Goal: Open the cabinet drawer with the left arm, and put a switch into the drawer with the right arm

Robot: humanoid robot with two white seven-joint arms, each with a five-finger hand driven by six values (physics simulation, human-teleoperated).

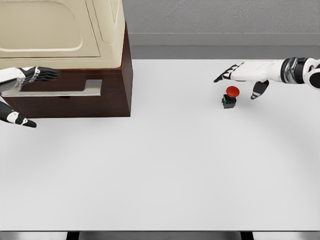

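Nearest, the left hand [22, 95] sits at the drawer [70, 97] handle [60, 91], fingers over the bar, thumb below; grip unclear. Farther right, the red-capped switch [230, 97] stands on the table [165, 170], just under the right hand [245, 75], fingers spread, empty.

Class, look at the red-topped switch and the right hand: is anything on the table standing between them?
Nothing visible does. The right hand hovers open just above and behind the switch, with only bare white table around it.
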